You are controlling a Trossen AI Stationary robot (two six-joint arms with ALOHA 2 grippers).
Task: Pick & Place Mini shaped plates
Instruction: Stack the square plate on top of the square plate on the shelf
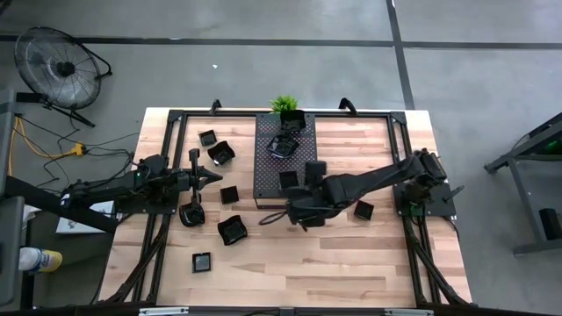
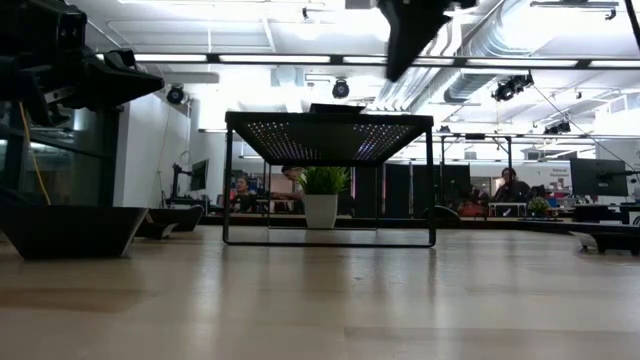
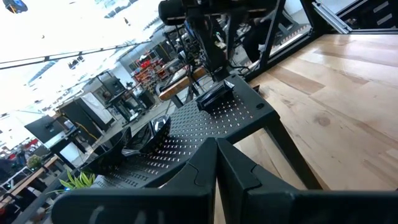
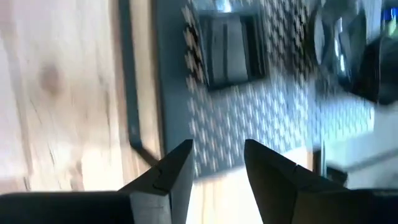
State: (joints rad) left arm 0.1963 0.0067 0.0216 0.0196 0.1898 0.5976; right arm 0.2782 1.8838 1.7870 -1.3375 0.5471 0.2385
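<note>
Room: big open workshop with a grey concrete floor, a black floor fan (image 1: 63,63) off the table's far left corner, and people sitting at desks way back in the low view.
Surface: light wooden butcher-block table (image 1: 351,263) with a black frame around it.
Tray: large dark perforated tray (image 1: 283,189) standing on thin legs at the middle of the table, far half; the low view looks right under it.
Plant: small green plant (image 1: 284,105) in a white pot at the tray's far end.
Plates on the tray: a square mini plate (image 4: 231,46) sits flat on the perforated top, another dish (image 1: 281,145) lies nearer the plant, and one more dark one sits at the plant end.
Plates on the table: six loose black mini plates left of the tray, e.g. a square one (image 1: 203,262) near the front and a bigger one (image 1: 232,231) just behind it, plus one more (image 1: 363,209) right of the tray.
Right gripper (image 4: 217,165): hanging over the tray's near end, fingers spread apart, nothing between them, square plate just ahead of it on the tray.
Left gripper (image 3: 216,163): parked left of the tray above the table, fingers pressed together, nothing in them.
</note>
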